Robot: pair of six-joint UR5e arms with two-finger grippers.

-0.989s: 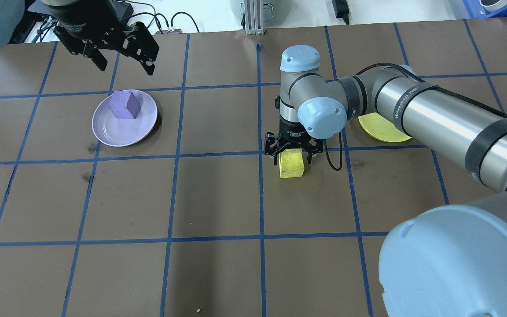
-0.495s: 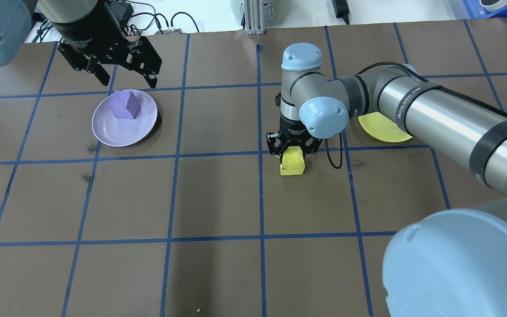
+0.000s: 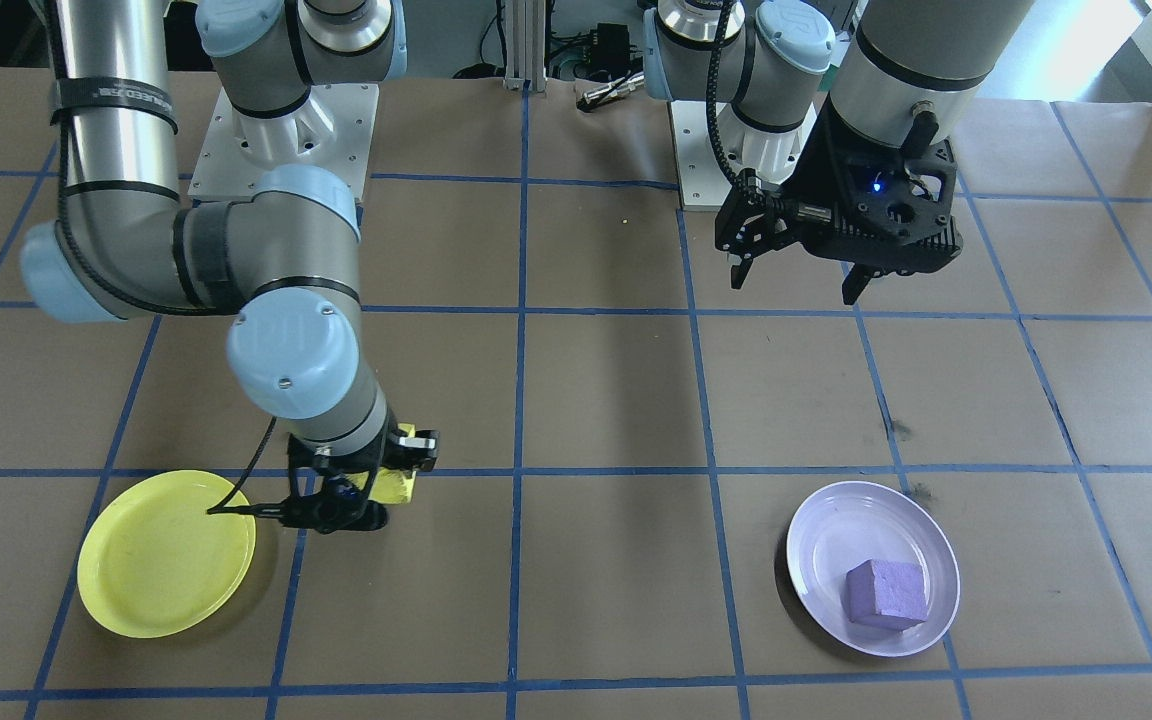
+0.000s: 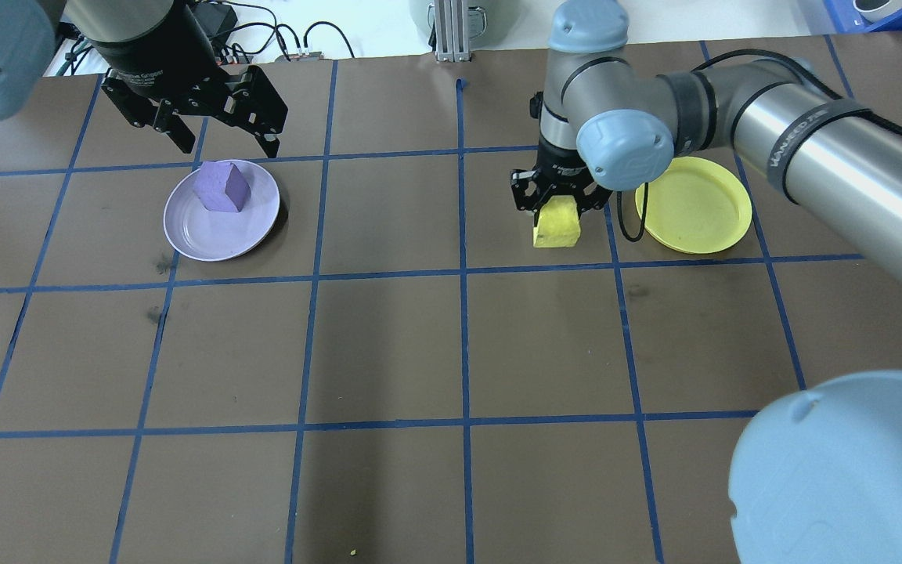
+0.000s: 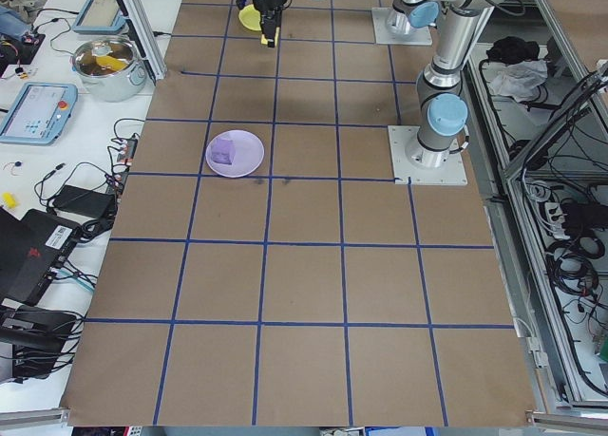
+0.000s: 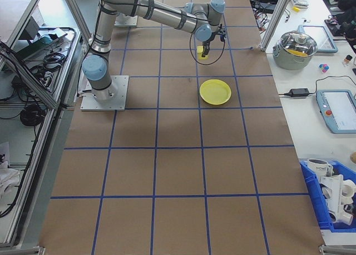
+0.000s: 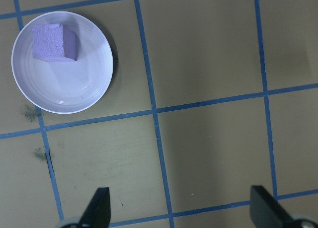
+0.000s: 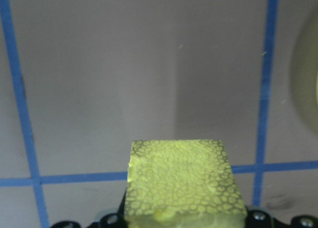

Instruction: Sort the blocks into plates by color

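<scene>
Yellow block (image 4: 557,224) sits clamped between the fingers of the right gripper (image 4: 554,205), lifted clear of the table (image 4: 388,345); the right wrist view shows its pitted top face filling the lower middle, with brown paper and blue tape lines (image 4: 463,270) well below it. Block hangs just beside the yellow plate (image 4: 694,205), not over it: in the overhead view it is left of the plate rim with a tape line between them, and in the front-facing view the gripper (image 3: 356,490) is next to the plate's edge (image 3: 166,555). Yellow plate holds nothing.

Purple block (image 4: 221,187) lies in the lavender plate (image 4: 221,211), toward the far side of the dish, one corner turned up in the overhead view. Front-facing view shows the same block (image 3: 886,594) near the plate's rim (image 3: 816,545).

Left gripper (image 4: 214,129) hangs above the table just beyond the lavender plate, fingers spread wide, nothing between them. Left wrist view confirms it: two dark fingertips (image 7: 99,208) at the bottom corners far apart, bare paper between, plate and purple block off at upper left.

Side views: cooking pot (image 6: 299,46) and a tablet (image 6: 336,110) on the white bench beside the table, cables (image 5: 85,184) along the edge.
</scene>
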